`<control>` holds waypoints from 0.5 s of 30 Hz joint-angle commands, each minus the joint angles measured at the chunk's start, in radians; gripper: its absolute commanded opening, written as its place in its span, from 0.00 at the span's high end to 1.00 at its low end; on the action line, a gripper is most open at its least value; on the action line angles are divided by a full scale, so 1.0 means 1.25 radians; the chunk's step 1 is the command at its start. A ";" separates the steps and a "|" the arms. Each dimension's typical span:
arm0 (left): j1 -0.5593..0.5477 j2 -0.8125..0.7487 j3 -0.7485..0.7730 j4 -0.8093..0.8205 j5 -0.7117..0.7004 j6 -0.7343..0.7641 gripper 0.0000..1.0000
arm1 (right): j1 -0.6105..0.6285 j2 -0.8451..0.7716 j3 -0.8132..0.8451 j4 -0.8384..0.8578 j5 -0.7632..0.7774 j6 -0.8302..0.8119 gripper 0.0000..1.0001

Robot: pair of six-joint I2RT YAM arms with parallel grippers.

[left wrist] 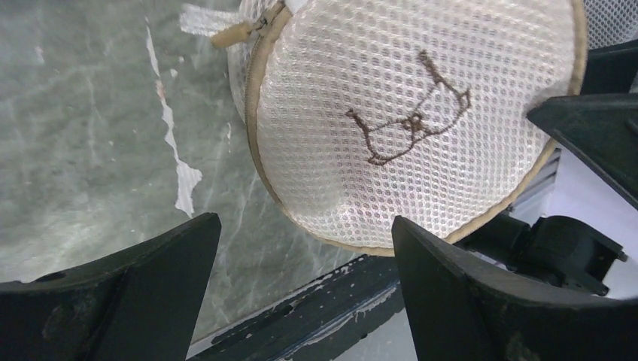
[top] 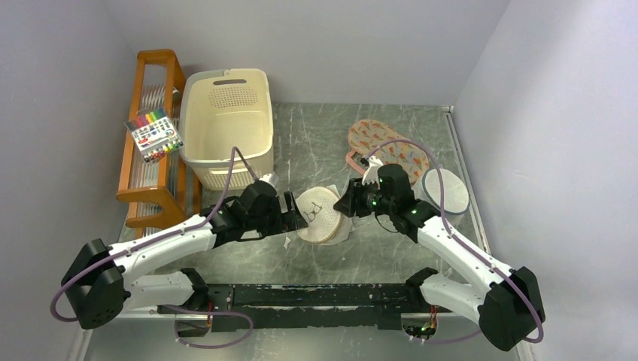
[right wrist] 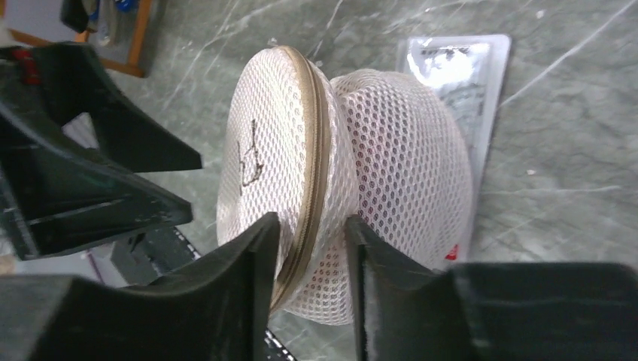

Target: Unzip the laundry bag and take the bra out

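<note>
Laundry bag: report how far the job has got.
Done: only the grasp; the right pincer pinches the bag at its rim, standing it on edge. In hand: the left pincer, open, faces the flat side; the zip looks closed. Left: unzipping, then taking out the bra, not visible.

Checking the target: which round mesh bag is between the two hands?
The cream bag with the dark squiggle, between left hand and right hand. The whiter bag lies apart, outside the right arm.
</note>
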 commanded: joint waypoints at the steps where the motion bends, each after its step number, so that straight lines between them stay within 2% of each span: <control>1: -0.005 0.003 -0.069 0.205 0.087 -0.105 0.04 | -0.004 -0.016 -0.045 0.070 -0.084 0.022 0.66; 3: -0.005 0.018 -0.086 0.261 0.093 -0.129 0.04 | -0.003 -0.041 -0.068 0.077 -0.079 0.031 0.69; 4: -0.005 0.025 -0.090 0.283 0.093 -0.136 0.00 | -0.003 -0.051 -0.077 0.078 -0.072 0.034 0.71; 7: -0.004 0.048 -0.084 0.309 0.073 -0.142 0.10 | -0.003 -0.075 -0.106 0.088 -0.075 0.050 0.76; 12: 0.007 0.070 -0.069 0.315 0.059 -0.134 0.14 | -0.003 -0.088 -0.155 0.110 -0.103 0.080 0.85; 13: 0.013 0.072 -0.064 0.309 0.057 -0.133 0.14 | -0.003 -0.095 -0.166 0.116 -0.108 0.087 0.85; 15: 0.019 0.075 -0.056 0.282 0.043 -0.137 0.06 | -0.002 -0.116 -0.185 0.123 -0.107 0.098 0.85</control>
